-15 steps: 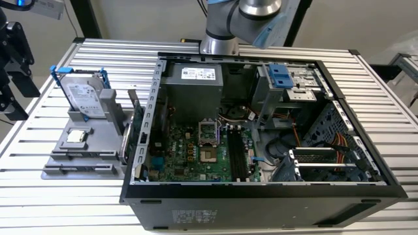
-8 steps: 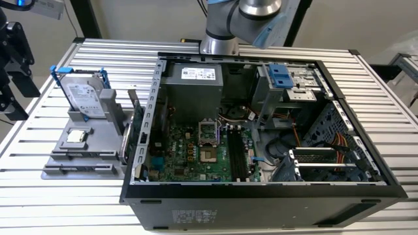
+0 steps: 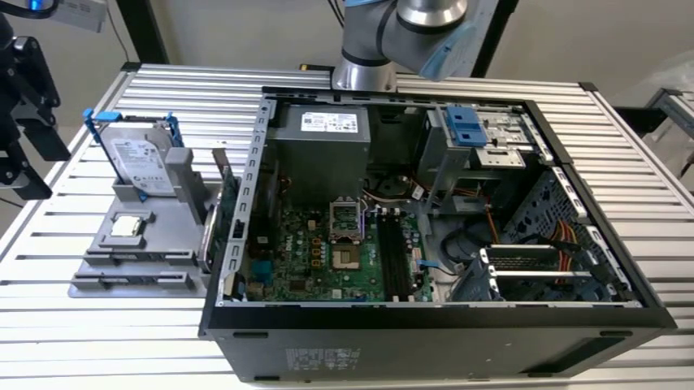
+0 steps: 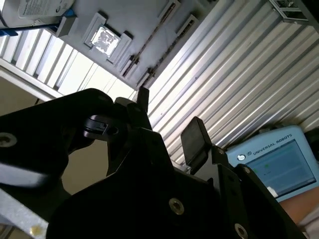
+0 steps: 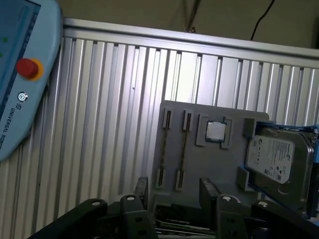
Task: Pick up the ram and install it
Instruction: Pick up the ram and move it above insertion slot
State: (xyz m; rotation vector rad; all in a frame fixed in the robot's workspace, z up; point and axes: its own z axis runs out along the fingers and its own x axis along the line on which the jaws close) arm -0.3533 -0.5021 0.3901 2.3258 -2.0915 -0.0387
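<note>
In the first wrist view, my gripper (image 5: 174,188) is open with nothing between its black fingers (image 5: 142,189). It hangs over the near edge of a grey parts tray (image 5: 219,164). The ram (image 5: 183,149) appears as a thin dark strip standing on edge in one of the tray's two slots, a short way beyond the fingertips. In the second wrist view, the gripper (image 4: 169,117) is open with ribbed table behind it and the tray (image 4: 144,20) further off. In the exterior view, the tray (image 3: 162,244) lies left of the open computer case (image 3: 434,317). The motherboard's black memory slots (image 3: 392,260) lie inside the case.
On the tray are a silver hard drive in a blue frame (image 3: 136,158) and a small square processor chip (image 3: 128,226). A blue teach pendant (image 5: 25,74) lies on the ribbed table (image 5: 109,109). My black gripper hangs at the exterior view's left edge.
</note>
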